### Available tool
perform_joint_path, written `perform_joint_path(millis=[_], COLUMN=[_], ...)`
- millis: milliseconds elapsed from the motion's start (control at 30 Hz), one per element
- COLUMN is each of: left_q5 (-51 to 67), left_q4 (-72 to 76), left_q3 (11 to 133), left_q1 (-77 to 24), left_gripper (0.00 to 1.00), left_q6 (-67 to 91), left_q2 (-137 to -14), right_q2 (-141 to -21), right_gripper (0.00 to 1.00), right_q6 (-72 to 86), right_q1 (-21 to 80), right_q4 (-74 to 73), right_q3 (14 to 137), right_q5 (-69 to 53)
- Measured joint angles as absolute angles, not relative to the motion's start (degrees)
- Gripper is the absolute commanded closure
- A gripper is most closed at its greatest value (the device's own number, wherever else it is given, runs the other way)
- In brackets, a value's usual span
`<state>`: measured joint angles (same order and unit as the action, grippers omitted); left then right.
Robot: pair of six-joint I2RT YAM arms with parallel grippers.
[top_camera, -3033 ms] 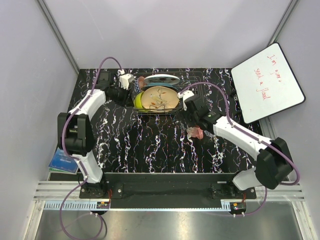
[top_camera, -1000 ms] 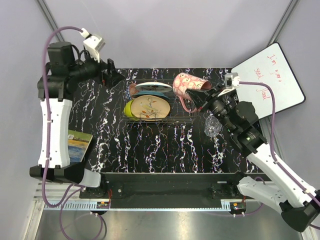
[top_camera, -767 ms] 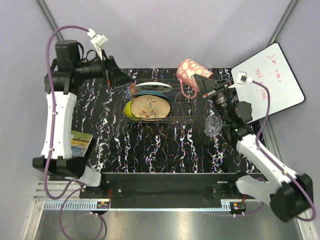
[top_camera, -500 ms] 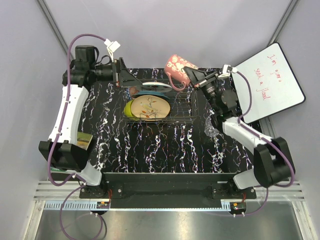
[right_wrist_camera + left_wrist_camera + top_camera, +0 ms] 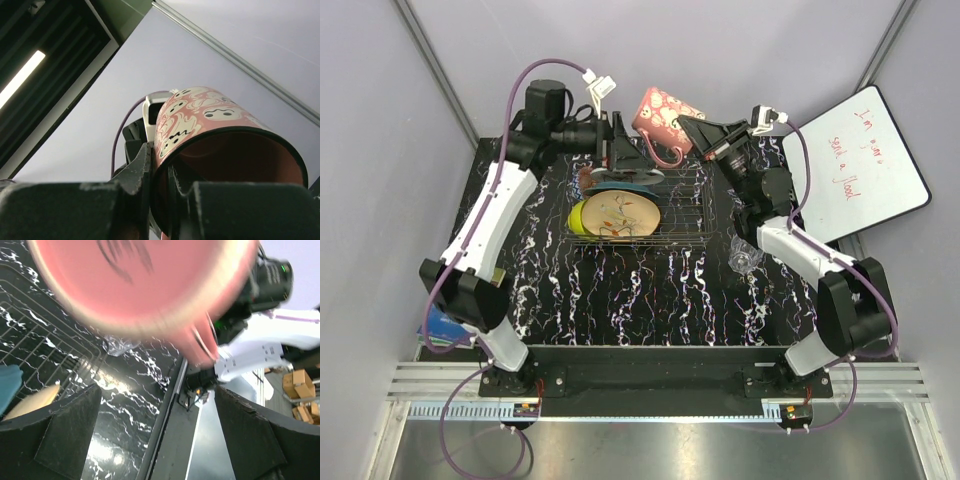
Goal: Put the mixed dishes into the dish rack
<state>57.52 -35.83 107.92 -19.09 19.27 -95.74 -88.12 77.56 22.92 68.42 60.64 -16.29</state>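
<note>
**Pink mug held in the air over the far edge of the wire rack**

Top view. The right gripper (image 5: 686, 124) is pinched on the pink mug with pale ghost-like figures (image 5: 660, 112). The mug hangs tilted above the far side of the rectangular dish rack of thin dark wire grid (image 5: 688, 205), with its handle on the side toward the rack.

Right wrist view. The mug's open mouth faces the camera. Its wall near the rim sits between the two fingers, one outside and one inside.

Left wrist view. The left gripper (image 5: 157, 390) faces the mug's base, which fills the upper frame as a blur. The dark fingers (image 5: 65, 435) are spread wide with nothing between them, and neither touches the mug.

Rack contents, top view. The round peach floral plate (image 5: 625, 212) leans in the left half. The lime-yellow bowl (image 5: 577, 215) is at its left, and the teal plate (image 5: 620, 186) is behind it.

Surroundings.
- The clear glass (image 5: 748, 256) lies on the black, white-veined tabletop (image 5: 620, 290), just right of the rack.
- The white board with red writing (image 5: 855, 165) rests at the table's far right corner.
- The blue-green book (image 5: 438, 325) lies on the table's near left corner, partly hidden by the left arm.
</note>
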Motion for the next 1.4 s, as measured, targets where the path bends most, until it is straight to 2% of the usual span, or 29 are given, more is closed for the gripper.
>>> perform_joint_path(millis=[300,633,667,767,833,900,1067,1100,1167,1233,1367,1400], left_q5=[50.48,44.05,44.07,44.25,44.49,44.73,45.25,45.47,46.44,45.89,46.5,46.5], left_q4=[-31.22,-26.96,-26.37,-25.19,-23.88,-22.44,-19.59,-19.14,-18.59,-19.73,-21.17,-21.34], left_q3=[111.02,110.74,110.69,110.19,110.0,110.0,110.0,110.0,110.0,110.0,110.0,110.0], left_q1=[-20.47,-21.17,-21.43,-22.33,-22.39,-22.35,-22.35,-22.35,-22.33,-22.15,-21.82,-21.78], left_gripper=[0.01,0.01,0.11,0.28,0.31,0.41,0.58,0.71,0.88,1.0,1.0,1.0], left_q6=[25.56,32.42,33.26,36.25,38.19,39.7,42.81,43.2,43.75,46.57,47.81,47.53], left_q2=[-98.43,-98.52,-98.52,-98.52,-98.52,-98.52,-98.52,-98.52,-98.52,-98.52,-98.52,-98.54], right_q2=[-92.16,-98.35,-98.91,-99.96,-100.4,-100.53,-100.82,-100.88,-101.12,-101.3,-101.3,-101.3], right_gripper=[1.0,1.0,1.0,1.0,1.0,1.0,1.0,1.0,1.0,1.0,0.98,0.91], right_q6=[78.26,77.25,77.25,77.34,77.71,78.19,79.94,80.25,80.68,79.31,78.87,79.18], right_q1=[24.25,26.52,26.81,27.68,27.77,27.81,27.88,27.88,27.88,27.88,28.14,28.14], right_q4=[68.88,70.11,70.22,71.35,72.2,72.62,73.97,73.97,73.84,74.74,75.72,75.68], right_q3=[61.28,68.77,69.69,71.64,72.62,72.9,73.1,73.1,73.1,72.88,71.79,71.59], right_q5=[-16.86,-13.61,-13.32,-11.55,-11.05,-10.72,-8.99,-8.64,-8.1,-8.38,-8.36,-8.29])
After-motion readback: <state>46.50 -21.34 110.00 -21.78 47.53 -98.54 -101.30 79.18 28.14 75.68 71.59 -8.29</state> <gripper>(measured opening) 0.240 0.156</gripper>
